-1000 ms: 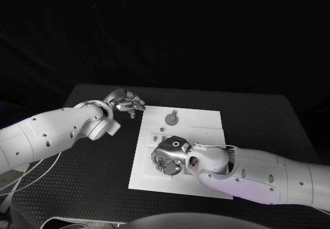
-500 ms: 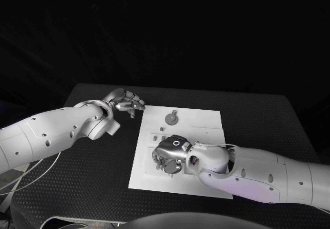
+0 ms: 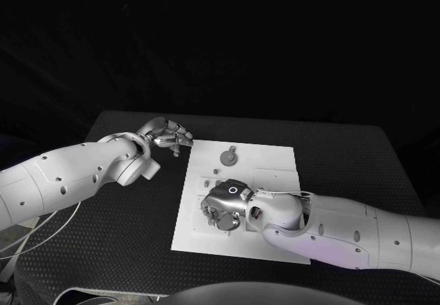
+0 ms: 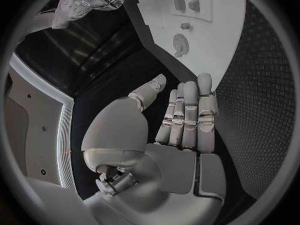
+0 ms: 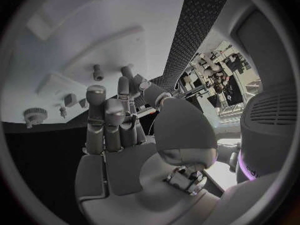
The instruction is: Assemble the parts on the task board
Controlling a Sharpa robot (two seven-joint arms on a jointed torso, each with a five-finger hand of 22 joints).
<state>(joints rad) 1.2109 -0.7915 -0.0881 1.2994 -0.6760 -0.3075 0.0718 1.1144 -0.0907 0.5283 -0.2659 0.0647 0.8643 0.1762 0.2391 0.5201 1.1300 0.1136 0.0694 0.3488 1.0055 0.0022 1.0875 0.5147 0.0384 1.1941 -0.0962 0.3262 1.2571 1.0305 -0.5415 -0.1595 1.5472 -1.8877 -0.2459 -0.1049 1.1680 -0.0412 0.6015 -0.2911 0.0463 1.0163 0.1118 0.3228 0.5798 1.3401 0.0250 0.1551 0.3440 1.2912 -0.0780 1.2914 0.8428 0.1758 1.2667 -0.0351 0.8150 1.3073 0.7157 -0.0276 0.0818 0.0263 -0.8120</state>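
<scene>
While the white task board (image 3: 275, 166) lies flat mid-counter (image 3: 367, 159), the left robot hand (image 3: 168, 136) hovers off the board's far-left corner, above bare counter, fingers straight and close together, thumb apart, holding nothing per left wrist view (image 4: 181, 117). Right robot hand (image 3: 223, 206) sits low over the board's near-left part; right wrist view (image 5: 115, 117) shows its fingers curled w/ a small peg pinched between thumb and fingertip, tips near small parts. A round disc part (image 3: 228, 155) rests at the board's far end; a small peg (image 3: 216, 171) stands just nearer than the disc.
</scene>
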